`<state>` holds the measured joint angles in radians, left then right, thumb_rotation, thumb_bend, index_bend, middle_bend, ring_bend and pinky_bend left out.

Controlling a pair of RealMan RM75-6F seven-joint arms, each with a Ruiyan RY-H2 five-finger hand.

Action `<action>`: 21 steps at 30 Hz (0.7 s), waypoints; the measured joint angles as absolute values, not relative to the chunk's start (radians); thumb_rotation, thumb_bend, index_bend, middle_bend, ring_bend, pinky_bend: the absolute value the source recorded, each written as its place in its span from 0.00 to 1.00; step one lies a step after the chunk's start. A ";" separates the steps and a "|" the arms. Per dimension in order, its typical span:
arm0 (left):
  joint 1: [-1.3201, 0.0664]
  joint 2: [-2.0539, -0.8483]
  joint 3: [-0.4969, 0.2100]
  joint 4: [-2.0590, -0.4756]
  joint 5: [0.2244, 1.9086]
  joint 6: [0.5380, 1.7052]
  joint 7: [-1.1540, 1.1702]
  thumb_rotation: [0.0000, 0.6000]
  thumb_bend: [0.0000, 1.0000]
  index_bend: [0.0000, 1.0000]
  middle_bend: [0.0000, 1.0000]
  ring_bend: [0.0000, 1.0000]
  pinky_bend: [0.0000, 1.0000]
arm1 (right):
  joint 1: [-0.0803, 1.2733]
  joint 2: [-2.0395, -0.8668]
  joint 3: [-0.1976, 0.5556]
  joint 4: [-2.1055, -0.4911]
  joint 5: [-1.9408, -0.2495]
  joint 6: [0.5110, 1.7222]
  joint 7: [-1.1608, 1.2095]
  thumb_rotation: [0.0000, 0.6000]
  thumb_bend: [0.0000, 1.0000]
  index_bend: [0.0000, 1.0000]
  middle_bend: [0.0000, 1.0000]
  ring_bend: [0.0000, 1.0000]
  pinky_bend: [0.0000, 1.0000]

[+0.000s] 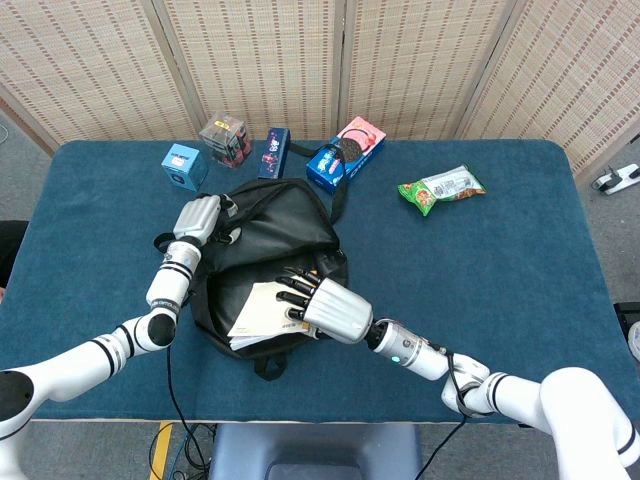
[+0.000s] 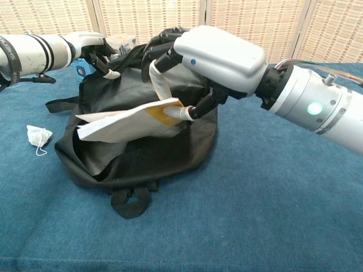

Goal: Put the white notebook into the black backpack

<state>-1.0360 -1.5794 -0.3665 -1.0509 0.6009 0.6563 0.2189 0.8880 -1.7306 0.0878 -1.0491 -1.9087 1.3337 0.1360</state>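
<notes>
While the right hand [image 1: 335, 310] pinches the white notebook [image 1: 262, 312] between thumb and fingers [image 2: 164, 39], the notebook lies tilted over the open mouth of the black backpack [image 1: 262, 240], partly inside. Backpack: on the blue table [image 1: 520, 260], flap raised. Left hand [image 1: 197, 218]: fingers curled on the flap's upper edge, holding it up. Beyond, near the table's far edge: blue box [image 1: 185, 165], Oreo box [image 1: 345, 152], green snack packet [image 1: 441, 188].

Backpack [image 2: 142, 158] interior — behind notebook [image 2: 127, 122].
</notes>
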 measured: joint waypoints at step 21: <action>-1.018 -1.539 -0.341 -1.103 0.609 0.665 0.192 1.00 0.43 0.77 0.31 0.29 0.11 | 0.957 -1.932 0.042 -0.685 -1.844 1.244 0.159 1.00 0.51 0.64 0.28 0.11 0.10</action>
<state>-1.0184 -1.5391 -0.3408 -1.1026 0.6094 0.6647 0.1923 0.9569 -1.9322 0.0423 -0.6853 -1.8437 1.2438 0.1585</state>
